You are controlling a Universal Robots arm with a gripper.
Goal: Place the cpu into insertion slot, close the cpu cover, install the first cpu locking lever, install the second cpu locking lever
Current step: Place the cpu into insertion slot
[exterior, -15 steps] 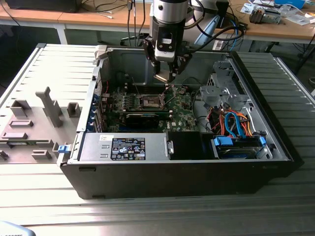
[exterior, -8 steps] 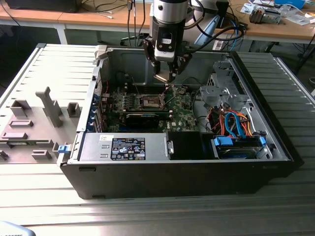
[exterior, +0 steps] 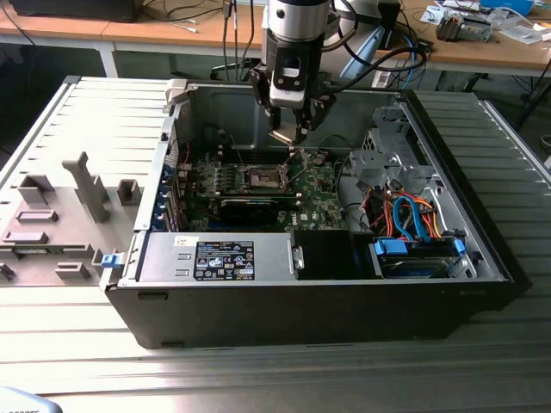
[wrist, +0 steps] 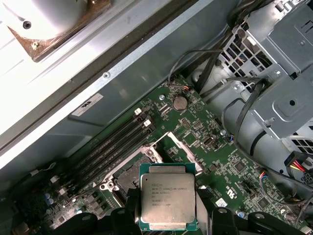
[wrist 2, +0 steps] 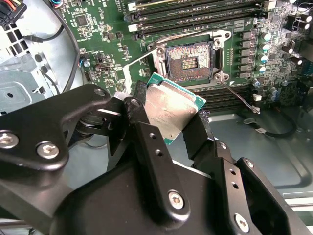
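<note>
My gripper [exterior: 289, 129] hangs inside the open computer case, above the green motherboard [exterior: 323, 202], shut on the cpu [wrist 2: 171, 108]. The cpu's silver top faces out between the black fingers [wrist 2: 146, 142] and it is held tilted in the second wrist view. In the first wrist view the cpu [wrist: 167, 201] sits just in front of the insertion slot [wrist: 128, 177]. The insertion slot [wrist 2: 188, 59] lies bare with its dark contact field exposed. The cpu cover [wrist: 182, 145] stands swung open beside it. Two thin wire levers [wrist 2: 138, 60] [wrist 2: 238, 94] are raised off the socket frame.
Long black memory slots [wrist 2: 195, 12] run beside the socket. A grey drive cage [exterior: 387, 159] with orange and blue cables [exterior: 413, 219] fills the case on the exterior view's right. An expansion card [exterior: 250, 206] and the power supply [exterior: 215, 258] lie nearer the front wall.
</note>
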